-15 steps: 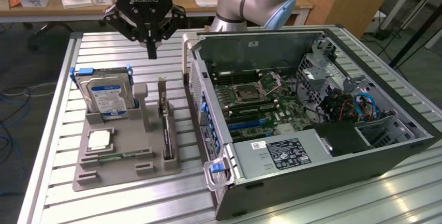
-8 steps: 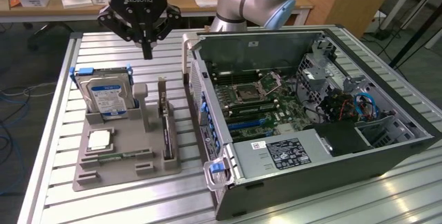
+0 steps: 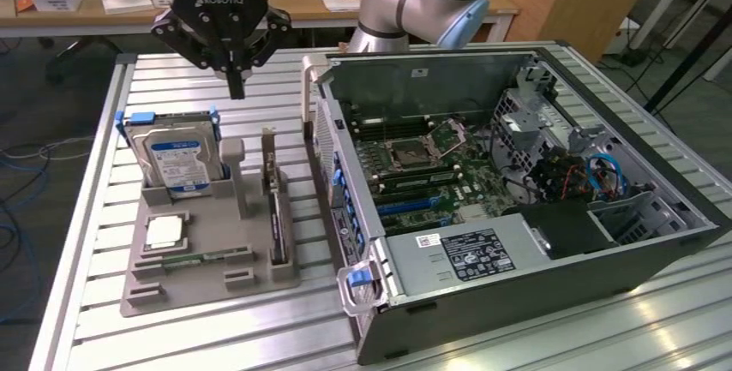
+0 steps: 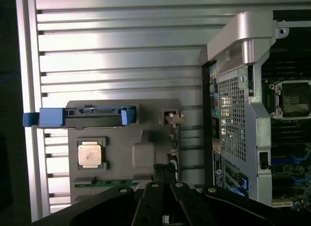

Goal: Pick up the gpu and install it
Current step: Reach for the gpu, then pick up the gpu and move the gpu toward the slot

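Closed jaws hang clear of the gpu [image 3: 276,217] (on edge in tray [image 3: 195,298]).

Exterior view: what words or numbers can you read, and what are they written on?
"ROBOTIQ", right way up, on the body of the gripper.
Blue and white label on the hard drive: too small to read.
White label on the power supply: too small to read.

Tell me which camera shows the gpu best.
The exterior view: the gpu stands on edge in the grey tray, its full length visible. The wrist view looks down on its thin top edge and bracket.
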`<state>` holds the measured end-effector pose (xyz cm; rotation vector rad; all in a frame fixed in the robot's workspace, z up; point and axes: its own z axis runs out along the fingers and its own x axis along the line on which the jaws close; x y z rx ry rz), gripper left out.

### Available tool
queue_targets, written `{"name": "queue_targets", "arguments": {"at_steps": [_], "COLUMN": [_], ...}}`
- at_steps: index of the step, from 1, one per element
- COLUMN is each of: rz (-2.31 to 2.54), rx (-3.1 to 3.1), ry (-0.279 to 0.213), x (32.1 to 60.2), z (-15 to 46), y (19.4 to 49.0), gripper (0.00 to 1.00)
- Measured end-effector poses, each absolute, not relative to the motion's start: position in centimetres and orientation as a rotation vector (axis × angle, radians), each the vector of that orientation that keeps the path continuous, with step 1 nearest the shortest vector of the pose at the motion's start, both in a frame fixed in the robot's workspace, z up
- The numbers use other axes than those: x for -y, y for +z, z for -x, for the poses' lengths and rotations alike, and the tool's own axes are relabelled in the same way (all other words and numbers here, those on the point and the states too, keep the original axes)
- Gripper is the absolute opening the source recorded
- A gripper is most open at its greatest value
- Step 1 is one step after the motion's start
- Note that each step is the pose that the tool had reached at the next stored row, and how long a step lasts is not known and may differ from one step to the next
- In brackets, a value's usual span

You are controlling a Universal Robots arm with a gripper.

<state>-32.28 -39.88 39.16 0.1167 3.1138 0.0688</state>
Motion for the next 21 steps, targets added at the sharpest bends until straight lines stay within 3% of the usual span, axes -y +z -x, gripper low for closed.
{"name": "queue_targets", "arguments": {"at_steps": [21], "rz": [-0.117], "rx": [-3.114], "ry": [0.069], "x": [39.89], "z": [31.81], "y": [39.16], "gripper": [0.11]}}
